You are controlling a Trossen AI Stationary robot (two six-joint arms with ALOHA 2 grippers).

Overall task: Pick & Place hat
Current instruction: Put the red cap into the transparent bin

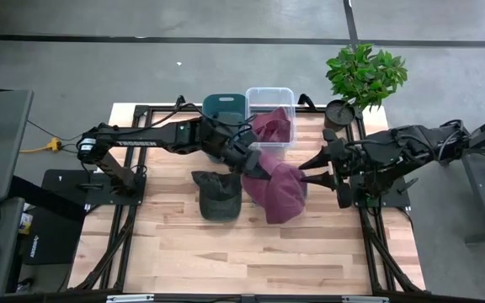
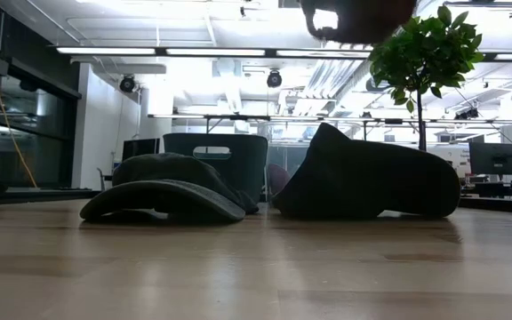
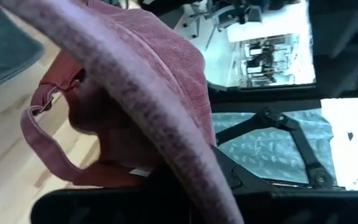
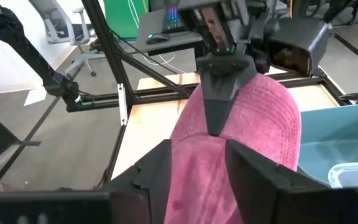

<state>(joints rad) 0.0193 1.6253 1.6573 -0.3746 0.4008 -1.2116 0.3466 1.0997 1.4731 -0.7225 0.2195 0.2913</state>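
Maroon hat [image 1: 278,189]: is at the centre of the high view, held in the air well above the wooden surface [image 1: 226,252], just below the clear bin [image 1: 271,105] near the upper middle of the frame.
Left gripper [image 1: 257,165]: is closed on the hat's upper-left edge; the brim is seen pinched across its own wrist view.
Right gripper [image 1: 310,178]: stands at the hat's right side with its fingers [image 4: 151,171] parted on either side of the cloth, so it is judged to be letting go rather than holding.
Step in hand: a handover of the hat to the left arm is judged to be under way.
How it is done well: the right fingers should be drawn clear before any move, so the fabric is not snagged; the hat should then be kept well above the bin's rim.
Other items: a dark green hat [image 1: 216,194] rests lower left of the maroon one and should not be dragged.
Risk: a grip on the brim alone may slip.
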